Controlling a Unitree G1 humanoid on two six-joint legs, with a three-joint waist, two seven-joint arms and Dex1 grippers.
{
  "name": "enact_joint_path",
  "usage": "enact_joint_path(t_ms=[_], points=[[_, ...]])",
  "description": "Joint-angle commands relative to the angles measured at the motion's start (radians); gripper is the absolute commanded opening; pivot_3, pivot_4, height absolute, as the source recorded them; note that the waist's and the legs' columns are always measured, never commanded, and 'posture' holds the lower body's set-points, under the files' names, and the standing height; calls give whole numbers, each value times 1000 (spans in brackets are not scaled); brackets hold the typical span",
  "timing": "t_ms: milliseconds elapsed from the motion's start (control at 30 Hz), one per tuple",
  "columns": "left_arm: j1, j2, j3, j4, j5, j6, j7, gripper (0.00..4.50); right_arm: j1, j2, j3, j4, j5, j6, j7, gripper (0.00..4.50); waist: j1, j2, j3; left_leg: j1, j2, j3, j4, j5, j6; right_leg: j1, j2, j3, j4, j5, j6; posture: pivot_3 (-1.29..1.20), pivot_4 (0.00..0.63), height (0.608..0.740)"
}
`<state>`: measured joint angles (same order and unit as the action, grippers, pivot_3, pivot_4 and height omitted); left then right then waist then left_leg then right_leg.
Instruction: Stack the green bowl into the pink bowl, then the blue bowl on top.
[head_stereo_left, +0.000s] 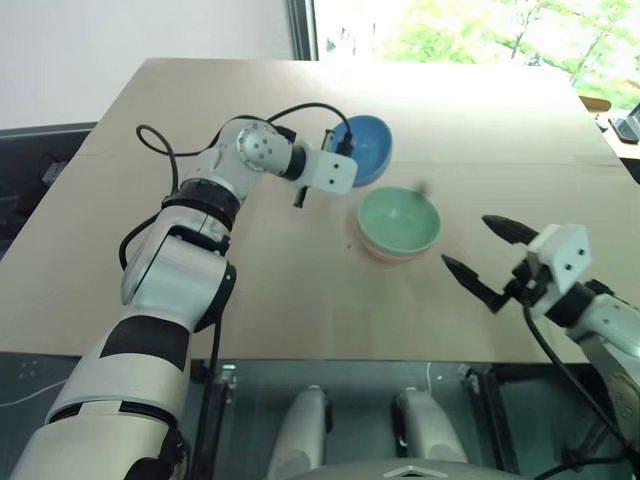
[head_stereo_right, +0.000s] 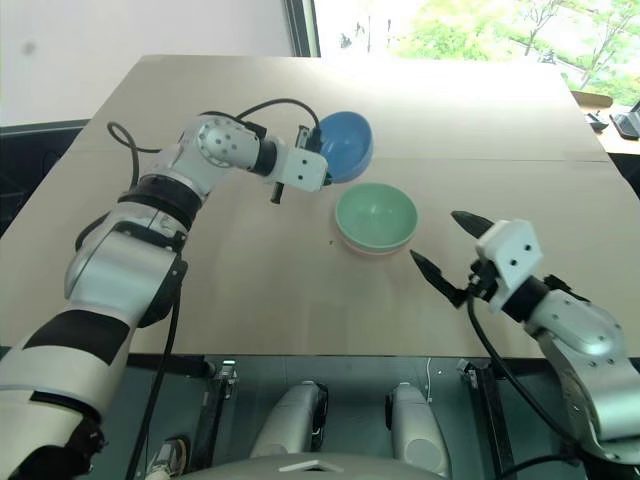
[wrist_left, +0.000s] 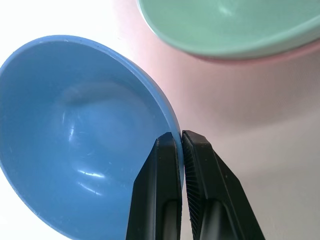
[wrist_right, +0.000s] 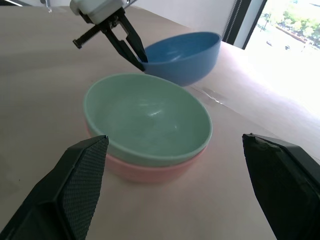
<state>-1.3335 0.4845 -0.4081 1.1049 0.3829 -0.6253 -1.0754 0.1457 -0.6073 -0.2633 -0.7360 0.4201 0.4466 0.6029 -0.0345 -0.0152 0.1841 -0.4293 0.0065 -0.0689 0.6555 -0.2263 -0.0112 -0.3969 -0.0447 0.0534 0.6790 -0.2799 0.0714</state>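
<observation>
Left wrist view: left pincer (wrist_left: 181, 136) clamps blue bowl (wrist_left: 75, 130) rim; right pincer (head_stereo_left: 478, 255) wide.

Pale wooden table (head_stereo_left: 250, 290) before a bright window (head_stereo_left: 470, 30) with sunlit green trees, white wall (head_stereo_left: 140, 30) alongside

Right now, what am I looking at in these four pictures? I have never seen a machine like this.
A two-armed robot at a table. Two pictures look down from its head; the other two look out from cameras on its wrists. The green bowl sits nested in the pink bowl. The left gripper is shut on the rim of the blue bowl, which is tilted beside the stack. The right gripper is open, holds nothing, and hangs apart from the stack.
</observation>
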Motion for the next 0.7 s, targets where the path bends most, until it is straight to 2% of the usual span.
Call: enact_joint_path(t_ms=[33, 167, 300, 500, 533, 633, 700], points=[[-37, 15, 26, -55, -25, -10, -4, 271, 14, 4, -51, -54, 23, -26, -9, 4500, -5, 0, 0, 0, 0, 0, 0, 0, 0, 0, 0, 0, 0, 0, 0, 0, 150, 740], [-38, -2, 65, -110, -105, 9, -85, 271, 39, 11, -73, -79, 33, -18, -27, 4500, -5, 0, 0, 1, 0, 0, 1, 0, 0, 1, 0, 0, 2, 0, 0, 0, 150, 740], [19, -31, 113, -267, -307, 61, -302, 271, 80, 9, -98, -102, 37, -18, -34, 4500, 0, 0, 0, -1, 0, -1, 3, 0, 0, 1, 0, -1, 1, 0, 0, 0, 150, 740], [93, -33, 101, -437, -419, 142, -457, 271, 107, 13, -100, -125, 22, -21, -51, 4500, -6, 1, -1, 1, 0, -1, 4, 0, 0, 2, 0, 0, 4, 0, 0, 0, 150, 740], [105, -29, 96, -462, -425, 157, -474, 796, 108, 13, -98, -124, 21, -23, -53, 4500, -7, 1, -1, 1, 0, -1, 5, 0, 0, 2, 1, 0, 5, 0, 0, 0, 150, 740], [135, -46, 110, -521, -462, 189, -474, 1565, 107, 14, -93, -113, 12, -33, -57, 4500, -5, 1, -1, 1, 0, -1, 10, 0, 0, 2, 1, 0, 9, 0, 0, 0, 150, 740], [137, -55, 120, -539, -476, 212, -457, 2371, 105, 12, -92, -103, 8, -39, -55, 4500, -3, 1, -1, 1, 0, -2, 13, 0, 0, 3, 1, 0, 11, 0, 0, 0, 150, 740]])
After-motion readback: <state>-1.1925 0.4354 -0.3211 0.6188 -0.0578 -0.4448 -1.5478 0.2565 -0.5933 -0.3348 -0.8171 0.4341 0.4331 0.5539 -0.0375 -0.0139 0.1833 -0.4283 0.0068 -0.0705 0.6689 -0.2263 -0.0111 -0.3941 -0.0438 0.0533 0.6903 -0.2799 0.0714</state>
